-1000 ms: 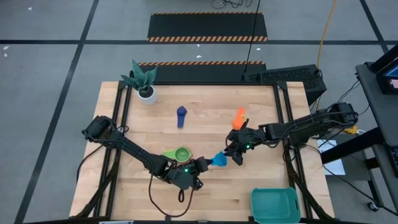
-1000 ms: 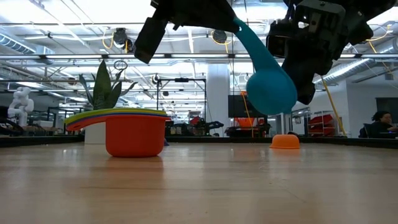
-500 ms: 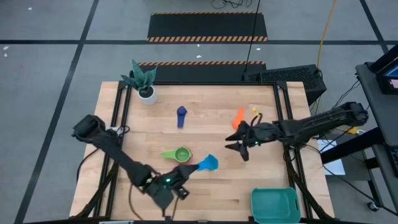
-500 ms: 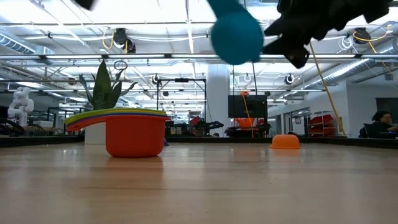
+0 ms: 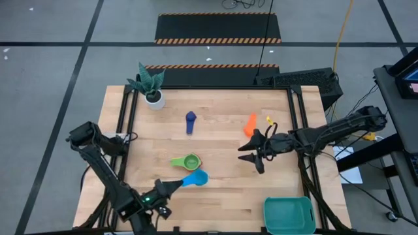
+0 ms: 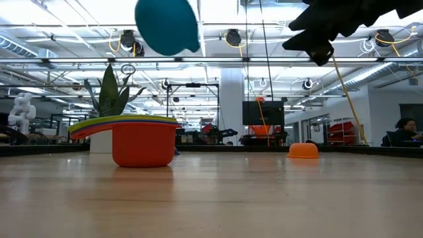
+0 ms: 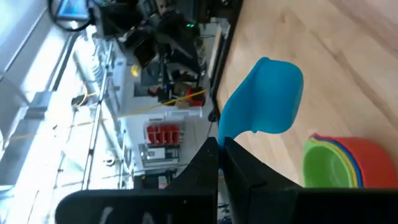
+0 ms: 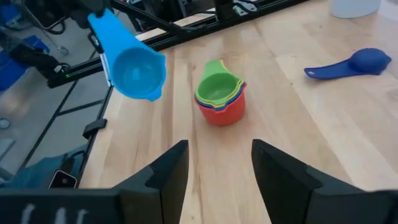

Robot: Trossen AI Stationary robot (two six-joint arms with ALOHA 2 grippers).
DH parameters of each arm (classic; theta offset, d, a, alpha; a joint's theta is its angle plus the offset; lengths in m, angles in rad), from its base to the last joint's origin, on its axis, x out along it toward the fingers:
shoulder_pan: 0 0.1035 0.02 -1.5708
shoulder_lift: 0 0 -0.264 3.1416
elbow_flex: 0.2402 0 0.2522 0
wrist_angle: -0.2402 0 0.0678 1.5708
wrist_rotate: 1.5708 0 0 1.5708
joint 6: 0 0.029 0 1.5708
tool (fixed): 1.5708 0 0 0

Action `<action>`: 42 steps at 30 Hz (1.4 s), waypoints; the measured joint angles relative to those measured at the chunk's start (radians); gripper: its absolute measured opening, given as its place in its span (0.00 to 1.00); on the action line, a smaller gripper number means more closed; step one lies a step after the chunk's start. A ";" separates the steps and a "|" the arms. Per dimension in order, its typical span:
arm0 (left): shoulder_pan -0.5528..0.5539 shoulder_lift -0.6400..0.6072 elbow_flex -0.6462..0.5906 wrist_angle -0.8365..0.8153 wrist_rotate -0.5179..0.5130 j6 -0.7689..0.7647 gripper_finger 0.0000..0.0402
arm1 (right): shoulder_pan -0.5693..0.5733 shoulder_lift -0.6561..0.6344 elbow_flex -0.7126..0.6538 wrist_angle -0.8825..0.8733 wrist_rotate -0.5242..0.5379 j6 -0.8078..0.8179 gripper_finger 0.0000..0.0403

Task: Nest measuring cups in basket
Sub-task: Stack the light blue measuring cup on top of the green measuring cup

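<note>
My left gripper (image 5: pixel 171 187) is shut on the light blue measuring cup (image 5: pixel 194 177), which is in the air just near-side of the nested stack (image 5: pixel 188 162). The stack has a green cup on top and a red one at the bottom (image 6: pixel 142 142), and stands on its base. The light blue cup also shows high in the low view (image 6: pixel 166 26). The navy cup (image 5: pixel 190 121) and the orange cup (image 5: pixel 251 124) lie on the table farther back. My right gripper (image 5: pixel 251 156) is open and hovers right of the stack. The teal basket (image 5: pixel 289 215) sits at the near right corner. My left gripper pinches the light blue cup's flat handle (image 7: pixel 222 129) between its two fingers, near the handle's free end. The fingers lie along the handle, coming from the table's near left side. The cup is lifted clear, bowl (image 7: pixel 267 99) out ahead of the fingertips, its mouth turned sideways (image 8: pixel 134 71).
A white plant pot (image 5: pixel 154 98) stands at the far left corner. Bare wood lies between the stack and the basket. In the right wrist view, the stack (image 8: pixel 219 96) and the navy cup (image 8: pixel 354 64) lie ahead of the open fingers.
My left gripper has carried the light blue cup up and away from my right gripper, toward the table's left and near edge. The cup now hangs beside the stack. My right gripper has risen a little and stays near the same spot.
</note>
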 joint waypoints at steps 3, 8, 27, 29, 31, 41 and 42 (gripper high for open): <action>-0.005 0.000 0.000 -0.115 -0.006 -0.132 0.01 | -0.001 0.000 0.000 0.001 0.001 -0.024 0.41; 0.013 -0.002 0.000 -0.329 -0.062 -0.338 0.01 | 0.000 0.000 0.000 0.000 0.001 -0.048 0.41; -0.020 -0.035 0.001 -0.516 -0.240 -0.922 0.01 | -0.001 0.000 0.000 0.001 -0.001 -0.078 0.41; -0.020 -0.034 0.001 -0.500 -0.223 -0.972 0.01 | -0.001 0.000 0.000 0.002 -0.001 -0.078 0.41; -0.019 -0.034 0.001 -0.454 -0.198 -0.996 0.01 | -0.001 0.000 0.000 0.003 -0.001 -0.078 0.41; -0.014 -0.032 0.001 0.339 0.166 -0.239 0.01 | -0.001 0.000 0.000 0.005 -0.002 -0.089 0.41; -0.014 -0.032 0.001 0.431 0.182 -0.131 0.01 | -0.001 0.000 0.000 0.005 -0.004 -0.089 0.41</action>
